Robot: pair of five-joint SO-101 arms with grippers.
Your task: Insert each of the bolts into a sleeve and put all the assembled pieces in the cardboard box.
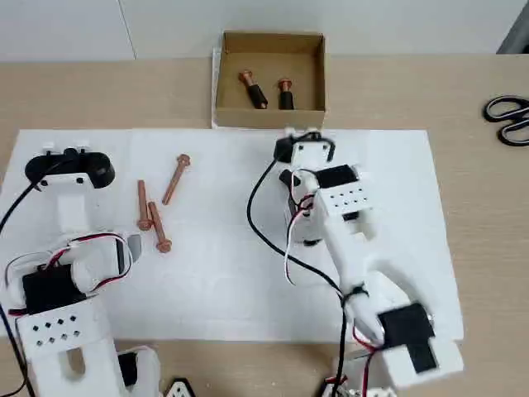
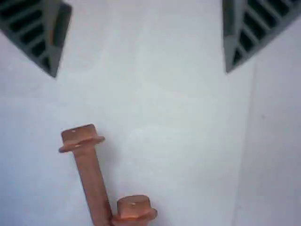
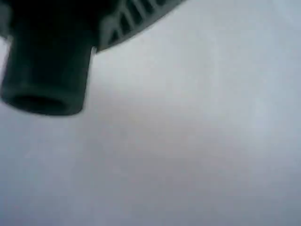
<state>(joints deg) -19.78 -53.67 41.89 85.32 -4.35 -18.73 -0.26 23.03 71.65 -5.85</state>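
The left gripper (image 2: 140,69) hangs over the white paper sheet (image 1: 223,289) on the left side. Its two ribbed fingers (image 2: 33,28) are spread wide apart and there is nothing between them. In the left wrist view two copper bolts lie flat on the paper, close to this gripper but outside the gap of the fingers. The head of one is just beside the shaft of the other.

From above, three loose bolts lie on the paper between the two arms, closer to the left arm. These are the nearest bolt (image 1: 158,226), a second bolt (image 1: 143,204) just beside it, and a third bolt (image 1: 176,179) a little farther away and tilted.

The right gripper (image 3: 80,28) is clenched on a black sleeve (image 3: 47,66). The sleeve hangs with its open end down, just above the paper and not touching it. This arm reaches over the middle of the sheet.

Behind the far edge of the sheet is the cardboard box (image 1: 269,118) on the wooden table (image 1: 463,91). Two assembled pieces (image 1: 254,91) lie inside it, side by side. Black scissors (image 1: 508,116) lie far to the right on the table.
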